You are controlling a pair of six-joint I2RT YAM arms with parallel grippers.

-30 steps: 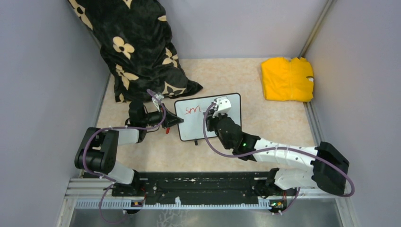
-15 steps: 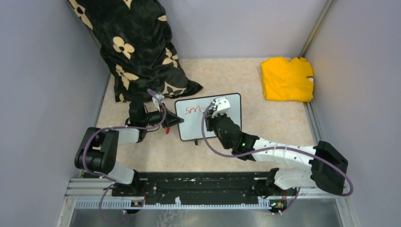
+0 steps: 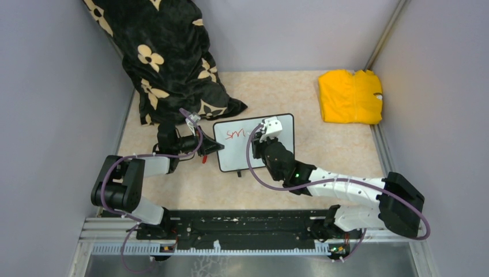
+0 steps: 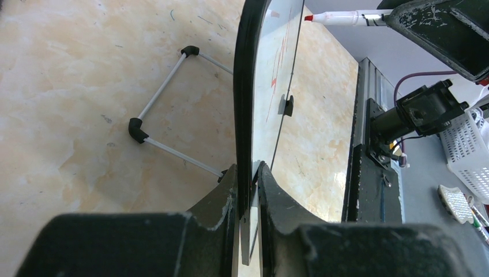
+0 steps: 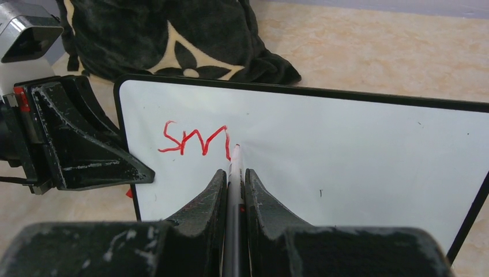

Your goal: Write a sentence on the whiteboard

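Note:
The whiteboard point(image 3: 233, 156) stands tilted on the table between both arms. My left gripper point(image 3: 214, 147) is shut on its left edge, and the black frame point(image 4: 245, 86) runs up between the jaws of that gripper point(image 4: 247, 170). My right gripper point(image 5: 233, 173) is shut on a white marker point(image 5: 235, 161). In the left wrist view the marker point(image 4: 346, 19) points at the board face. Of the sentence point(image 5: 193, 138), only red letters like "sm" and a short stroke show, at the board's upper left point(image 3: 233, 134). The marker's tip sits just right of the last stroke.
A black blanket with cream flowers point(image 3: 167, 57) lies heaped behind the board at the back left. A folded yellow cloth point(image 3: 350, 95) lies at the back right. Grey walls close in both sides. The board's wire stand point(image 4: 167, 98) rests on the table behind it.
The right arm has shifted very slightly at the board. The left arm and the board have not moved.

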